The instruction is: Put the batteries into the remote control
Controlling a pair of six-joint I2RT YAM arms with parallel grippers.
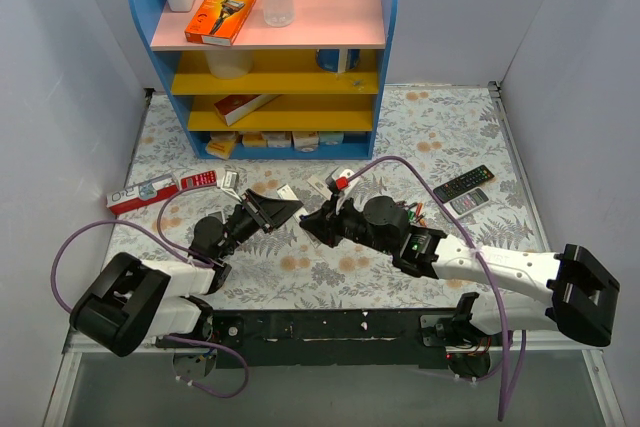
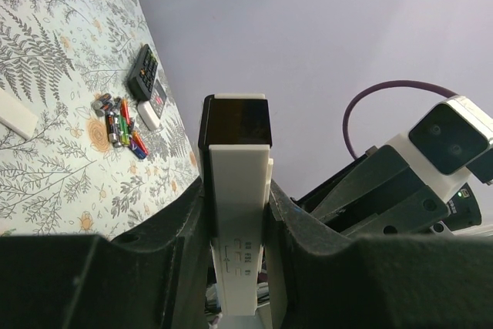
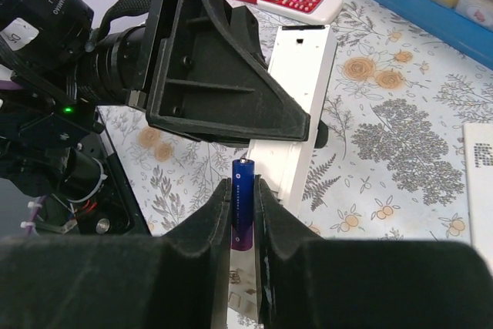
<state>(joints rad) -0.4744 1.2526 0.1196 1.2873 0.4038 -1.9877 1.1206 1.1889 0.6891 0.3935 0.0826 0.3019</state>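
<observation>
My left gripper (image 2: 237,194) is clamped on the white remote control (image 2: 239,161), one finger on each long side. The remote's dark end pokes out past the fingertips. It is held up off the bench (image 1: 450,147), near the middle of the top view.

My right gripper (image 3: 243,189) is closed on a purple battery (image 3: 242,206), which lies along the fingers with its tip sticking out. The tip sits just beside the remote's long white face, right under the left gripper's black finger. I cannot tell if the two touch.

The loose batteries (image 2: 119,125) lie in a small pile on the bench, mixed colours. They are just beside a black remote (image 2: 142,71) and a short white remote (image 2: 152,103), well apart from both grippers.

A red-and-white keypad remote (image 3: 296,1) lies on the bench beyond the held remote. The blue shelf unit (image 1: 265,47) stands at the back.
</observation>
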